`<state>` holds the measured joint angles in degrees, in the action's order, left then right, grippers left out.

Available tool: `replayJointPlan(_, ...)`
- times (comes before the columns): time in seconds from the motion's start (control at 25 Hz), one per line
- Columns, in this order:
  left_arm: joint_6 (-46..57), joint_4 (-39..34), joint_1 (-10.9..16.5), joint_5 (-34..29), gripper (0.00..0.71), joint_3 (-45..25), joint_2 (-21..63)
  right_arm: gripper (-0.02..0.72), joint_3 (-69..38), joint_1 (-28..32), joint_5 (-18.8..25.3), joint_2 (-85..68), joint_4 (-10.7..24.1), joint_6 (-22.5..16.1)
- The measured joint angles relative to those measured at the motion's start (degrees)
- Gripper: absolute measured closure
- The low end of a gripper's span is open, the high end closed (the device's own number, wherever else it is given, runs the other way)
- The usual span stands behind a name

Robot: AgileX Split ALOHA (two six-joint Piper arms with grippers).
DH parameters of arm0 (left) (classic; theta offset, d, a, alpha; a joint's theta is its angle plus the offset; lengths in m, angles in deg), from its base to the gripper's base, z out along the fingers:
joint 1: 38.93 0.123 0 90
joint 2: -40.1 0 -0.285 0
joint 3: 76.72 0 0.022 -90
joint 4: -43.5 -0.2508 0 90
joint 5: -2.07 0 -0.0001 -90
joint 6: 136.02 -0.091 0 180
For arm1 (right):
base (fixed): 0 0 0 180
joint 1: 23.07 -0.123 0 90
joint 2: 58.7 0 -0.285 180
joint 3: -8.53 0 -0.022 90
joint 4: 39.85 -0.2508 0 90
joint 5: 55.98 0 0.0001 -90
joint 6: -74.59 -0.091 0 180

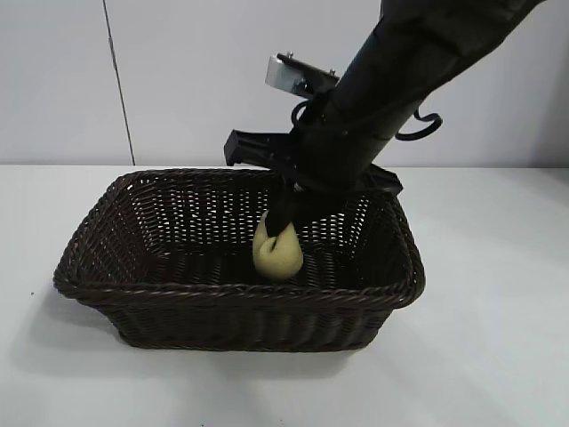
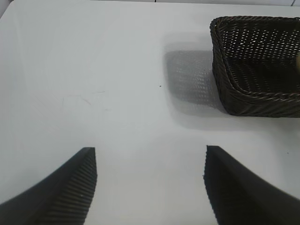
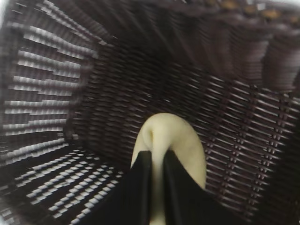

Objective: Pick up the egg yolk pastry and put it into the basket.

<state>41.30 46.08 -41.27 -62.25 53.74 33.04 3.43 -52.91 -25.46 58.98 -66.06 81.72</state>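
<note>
One egg yolk pastry (image 1: 276,253) is hanging inside the single basket (image 1: 222,292), pinched between my right gripper (image 1: 286,236) jaws, which are squeezing it. My left gripper (image 2: 150,183), jaws spread wide, is idling over the bare table (image 2: 93,84) beside it.

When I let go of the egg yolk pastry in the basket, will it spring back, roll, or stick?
Probably soft: the egg yolk pastry looks pinched and folded where the right end effector squeezes it, so it may rebound slowly. Its rounded shape could roll a little, though the woven floor of the basket should stop it quickly. Whether it sticks, I cannot tell.
</note>
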Motion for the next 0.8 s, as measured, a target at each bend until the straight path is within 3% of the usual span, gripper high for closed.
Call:
replayJointPlan(0.16,0.0,0.0,0.0,0.0,0.232,0.0,0.0,0.605,0.0,0.0,-0.2,0.2,0.0,0.0)
replayJointPlan(0.44,0.0,0.0,0.0,0.0,0.232,0.0,0.0,0.319,0.0,0.0,0.0,-1.8,0.2,0.0)
replayJointPlan(0.6,0.0,0.0,0.0,0.0,0.232,0.0,0.0,0.281,0.1,0.0,2.2,-3.7,0.3,-1.0)
replayJointPlan(0.8,0.0,0.0,0.0,0.0,0.232,0.0,0.0,0.279,4.2,0.0,11.7,-4.3,3.0,-2.9)
